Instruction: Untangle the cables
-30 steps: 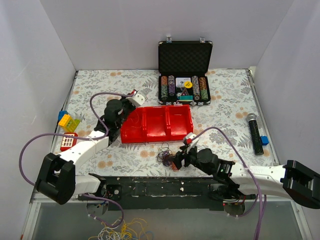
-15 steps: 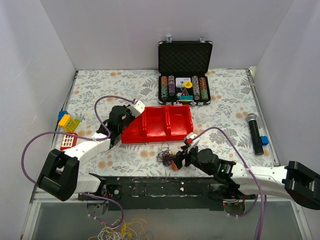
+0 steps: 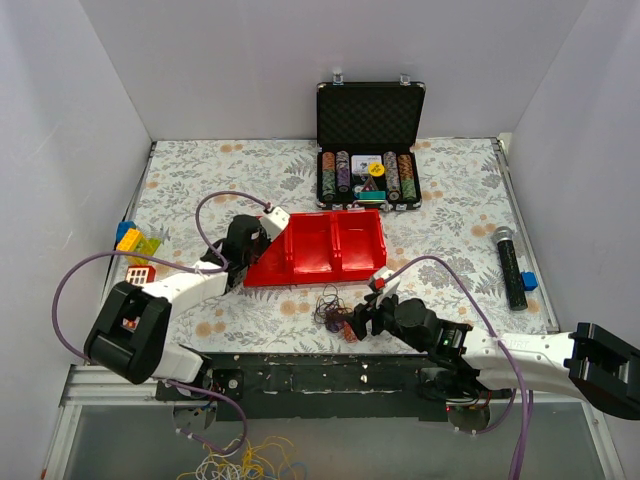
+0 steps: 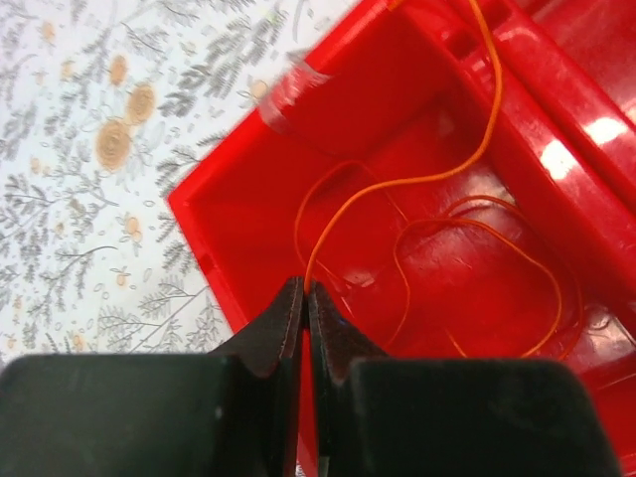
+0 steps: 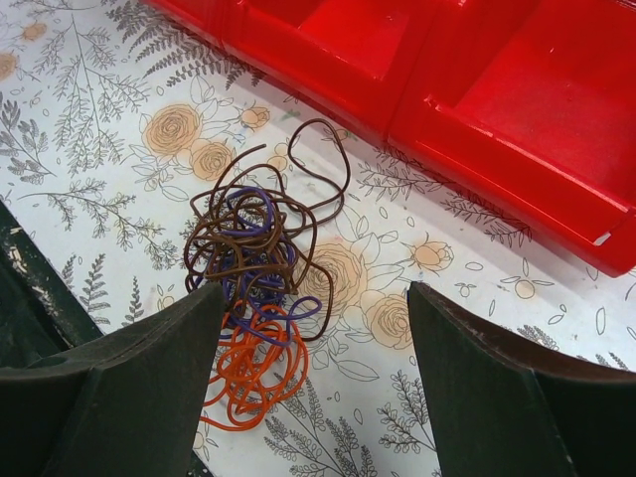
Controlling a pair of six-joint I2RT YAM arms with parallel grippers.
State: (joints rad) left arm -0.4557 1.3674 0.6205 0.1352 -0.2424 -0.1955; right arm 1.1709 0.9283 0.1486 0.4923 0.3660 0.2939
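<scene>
left gripper (image 4: 303, 298) is pinched closed on a thin orange cable (image 4: 437, 179) that loops inside the left end compartment of the red bin (image 4: 224, 214). right gripper (image 5: 313, 298) is spread wide, holding nothing, low over the tangle of cables (image 5: 253, 263), brown, purple and orange, on the floral table (image 5: 99, 149) just in front of the bin.

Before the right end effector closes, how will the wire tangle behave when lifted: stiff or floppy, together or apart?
Probably floppy and light: the tangle is thin wire in loose curls. It will likely rise as one lump, since brown, purple and orange loops interlock. Strands may slip from the open right end effector, being so thin.
</scene>
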